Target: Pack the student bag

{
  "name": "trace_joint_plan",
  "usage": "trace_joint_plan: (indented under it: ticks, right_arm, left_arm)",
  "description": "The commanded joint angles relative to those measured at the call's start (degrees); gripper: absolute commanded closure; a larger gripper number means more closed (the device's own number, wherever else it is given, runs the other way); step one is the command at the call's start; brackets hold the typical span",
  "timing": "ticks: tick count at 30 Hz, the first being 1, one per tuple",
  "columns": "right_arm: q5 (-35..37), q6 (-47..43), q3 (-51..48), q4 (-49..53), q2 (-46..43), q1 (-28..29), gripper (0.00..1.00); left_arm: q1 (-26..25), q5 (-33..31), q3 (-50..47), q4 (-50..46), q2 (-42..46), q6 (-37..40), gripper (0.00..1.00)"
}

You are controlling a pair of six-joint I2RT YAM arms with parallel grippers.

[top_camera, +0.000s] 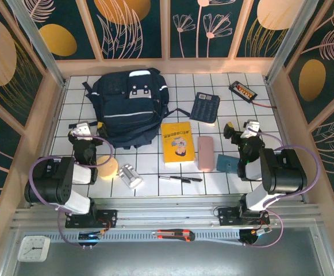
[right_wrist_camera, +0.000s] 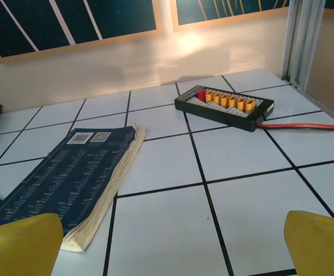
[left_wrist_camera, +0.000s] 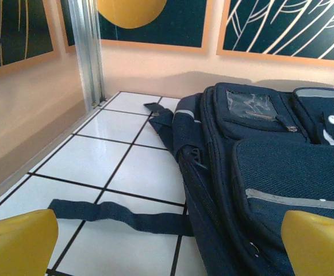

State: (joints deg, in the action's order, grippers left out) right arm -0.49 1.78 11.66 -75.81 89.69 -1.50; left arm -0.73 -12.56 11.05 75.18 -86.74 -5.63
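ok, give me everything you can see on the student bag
The student bag is a large dark navy fabric backpack. It lies flat, front up, on the back left part of the white tiled table, its top toward the back wall. A pale reflective stripe crosses its front pocket. A grey-white patch with buckles sits near the top, beside a small clear window pocket. It looks zipped shut. Loose straps trail onto the tiles. Nothing grips it.

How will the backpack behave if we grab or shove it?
Likely floppy: the student bag is soft fabric lying slumped flat on the tiles, so it would probably sag from any grip point. Pushed, it may bunch rather than slide. Its loose strap could trail and snag.
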Motion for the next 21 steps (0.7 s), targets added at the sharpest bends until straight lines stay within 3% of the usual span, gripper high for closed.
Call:
trace_joint_plan:
  ticks: [1, 21]
  right_arm:
    - [-0.3, -0.8, 1.0, -0.4, 0.0, -0.3, 0.01]
    - [-1.2, -0.6, 1.0, 0.0, 0.0, -0.8, 0.01]
  left_arm:
    - [0.4, -0.5, 0.7, 0.8, -0.1, -0.8, 0.01]
    - [0.4, -0.5, 0.7, 0.8, -0.1, -0.8, 0.01]
